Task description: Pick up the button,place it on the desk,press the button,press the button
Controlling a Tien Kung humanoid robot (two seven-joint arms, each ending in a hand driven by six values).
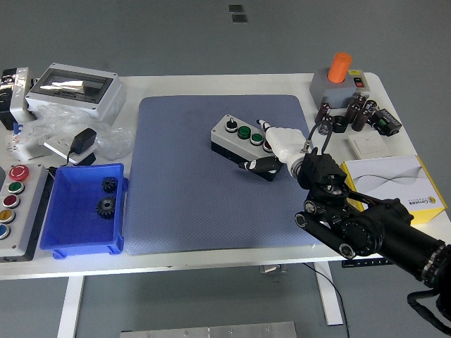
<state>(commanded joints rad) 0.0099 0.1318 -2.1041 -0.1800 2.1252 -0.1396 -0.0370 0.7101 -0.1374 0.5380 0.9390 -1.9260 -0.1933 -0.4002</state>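
Observation:
A grey button box (237,139) with a black base lies tilted on the blue mat (183,190), right of its middle. It carries a black knob, two green buttons and a red button that my hand partly covers. My right hand (276,143) is white, on a black arm from the lower right. It lies over the box's right end, fingers curled in at the box's back side, thumb (257,164) at the box's front side. The left arm is out of view.
A blue bin (84,232) with two black gears stands left of the mat. A second button box (10,204) lies at the left edge. A grey enclosure (74,88), an orange-topped switch box (338,83), capacitors and a yellow-edged booklet (394,179) surround the mat.

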